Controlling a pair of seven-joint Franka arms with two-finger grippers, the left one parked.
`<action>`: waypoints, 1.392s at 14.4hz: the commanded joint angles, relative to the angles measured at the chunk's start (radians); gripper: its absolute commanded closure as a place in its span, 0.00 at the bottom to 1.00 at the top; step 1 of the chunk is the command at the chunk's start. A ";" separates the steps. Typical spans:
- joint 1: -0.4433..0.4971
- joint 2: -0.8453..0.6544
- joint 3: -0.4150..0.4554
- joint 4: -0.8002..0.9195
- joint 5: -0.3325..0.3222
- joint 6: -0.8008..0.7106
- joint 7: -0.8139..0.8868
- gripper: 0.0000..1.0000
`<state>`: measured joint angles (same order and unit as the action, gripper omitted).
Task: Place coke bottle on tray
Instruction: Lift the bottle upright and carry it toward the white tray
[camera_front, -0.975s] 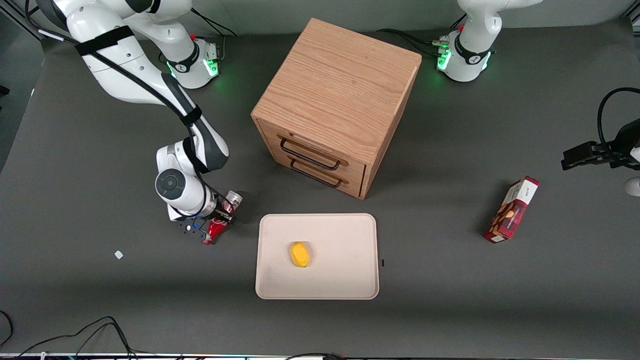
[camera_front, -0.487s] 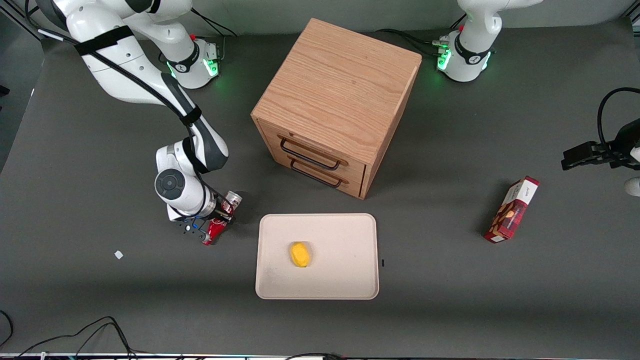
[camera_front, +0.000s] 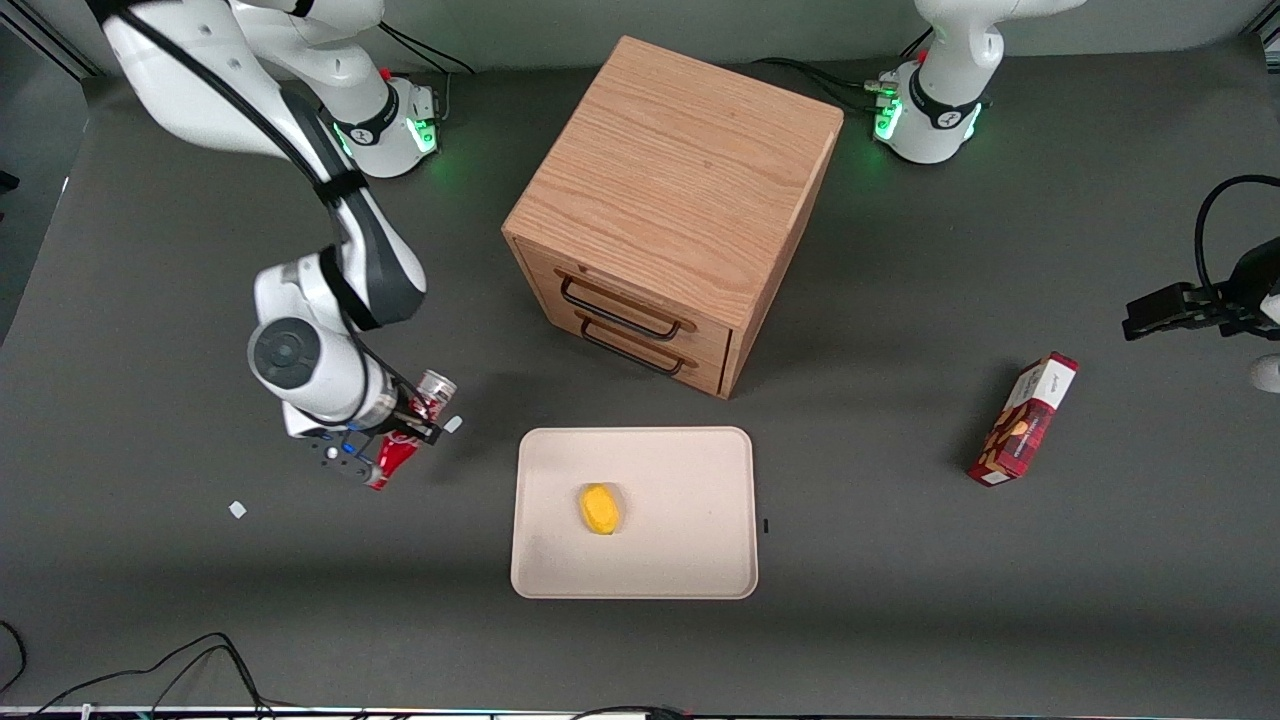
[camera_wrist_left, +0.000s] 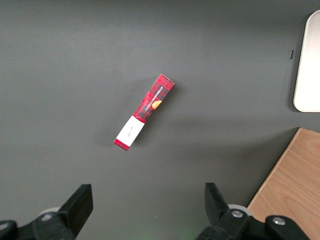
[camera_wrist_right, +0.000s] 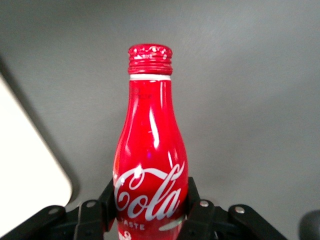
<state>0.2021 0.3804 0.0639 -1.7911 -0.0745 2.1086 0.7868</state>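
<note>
The tray lay nearest the camera, a yellow lump on it. Beside the tray, toward the working arm's end, the gripper clamped the coke bottle around its body, off the table. Stiff, smooth, probably slippery; that mid-body hold looked sound

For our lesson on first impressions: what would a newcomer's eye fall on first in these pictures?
Probably the big wooden drawer cabinet in the middle of the dark table. Next, the red coke bottle, clamped in the right arm's pincer above the table, beside the cream tray toward the working arm's end. A small yellow object lies on the tray.
</note>
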 joint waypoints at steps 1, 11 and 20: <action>-0.026 -0.044 0.008 0.169 0.024 -0.230 -0.084 1.00; 0.034 0.305 0.004 0.754 0.088 -0.395 -0.104 1.00; 0.129 0.594 -0.007 0.880 0.081 -0.161 -0.309 1.00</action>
<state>0.3200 0.9312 0.0697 -0.9738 -0.0004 1.9311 0.5582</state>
